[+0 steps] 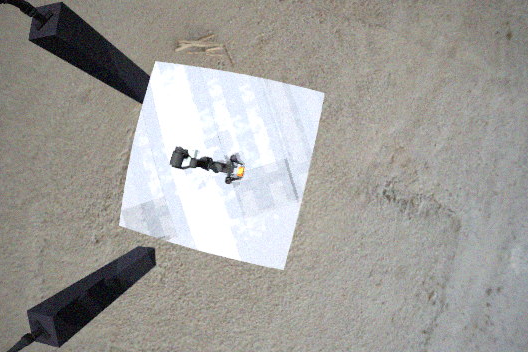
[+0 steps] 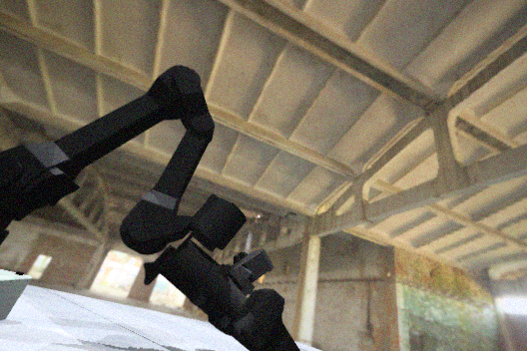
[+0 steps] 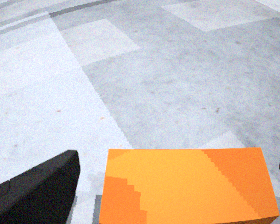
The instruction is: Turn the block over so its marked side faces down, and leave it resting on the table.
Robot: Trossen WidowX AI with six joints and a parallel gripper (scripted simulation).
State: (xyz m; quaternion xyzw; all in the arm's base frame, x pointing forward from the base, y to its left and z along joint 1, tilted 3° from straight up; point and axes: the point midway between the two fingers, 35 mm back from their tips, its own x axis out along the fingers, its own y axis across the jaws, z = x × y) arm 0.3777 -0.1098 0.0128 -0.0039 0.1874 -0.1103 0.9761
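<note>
Block (image 1: 240, 172) (image 3: 186, 185) sat between the gripper's (image 1: 238, 170) (image 3: 180, 162) wide-open fingers, apart from both, marked side not visible from where I stood; looked like the release step, so next came backing off straight without nudging it, then checking the face.
</note>
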